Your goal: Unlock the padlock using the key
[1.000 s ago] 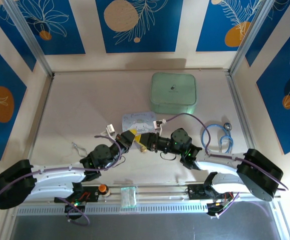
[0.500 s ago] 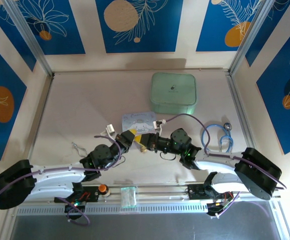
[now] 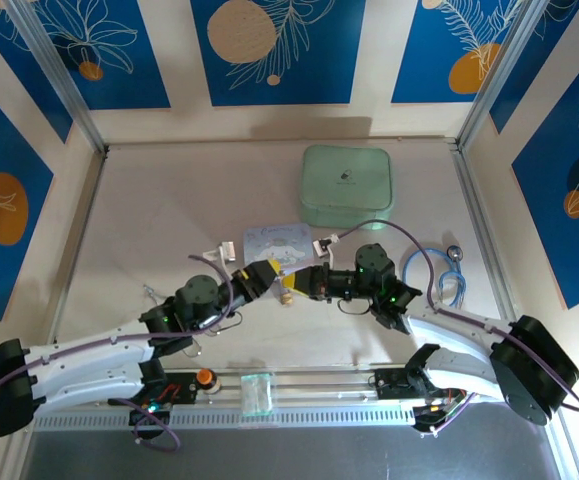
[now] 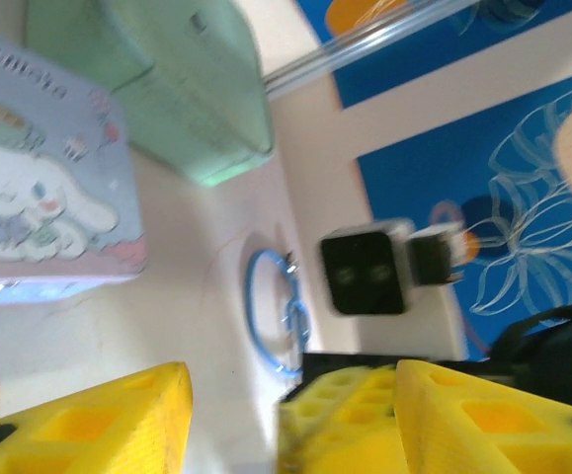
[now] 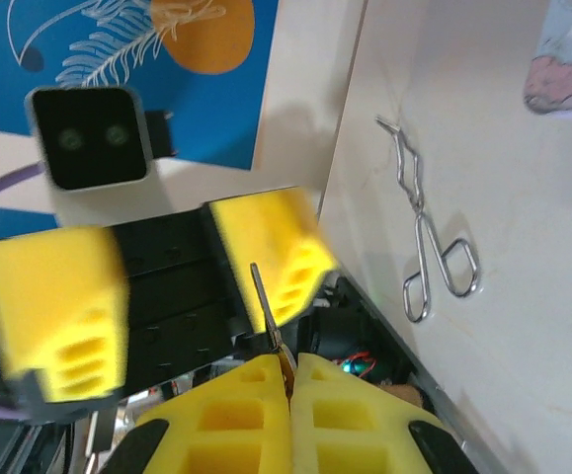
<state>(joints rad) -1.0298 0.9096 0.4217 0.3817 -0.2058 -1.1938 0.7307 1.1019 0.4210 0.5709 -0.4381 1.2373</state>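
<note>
**A:** What are the grippers doing?

**B:** The right gripper [image 5: 290, 383] is pinching the key [image 5: 262, 301] between fully closed fingers, with the blade sticking out ahead of its tips. The left gripper [image 5: 167, 272] is facing it with fingers spread wide. I am seeing nothing between them.

**A:** Where is the padlock?

**B:** In the top view the padlock [image 3: 287, 294] is sitting just beside both grippers' tips, under the gap between them. In the left wrist view it is peeking in at the frame edge, outside one finger of the left gripper rather than between the pair. It is close to the cartoon tin [image 4: 39, 197] and appears to be hanging by its shackle from the tin's metal clasp.

**A:** What are the risks from here?

**B:** This is judgement only. The blade is pointing at a pad of the left gripper, not at the lock. Advancing from here could jab the key into that pad and twist it in the pinch. With the lock unheld, any push from the key would likely be swinging the lock on the clasp instead of seating in the keyway. The key is thin and held by very little metal, so it may be pivoting under side load.

**A:** What is unreadable?

**B:**
- The keyhole's facing is not showing in any view.
- I cannot tell whether the shackle is latched.
- The left wrist view is blurring, and the padlock is cropped there.
- The key's head is buried between the right gripper's fingers.
</note>
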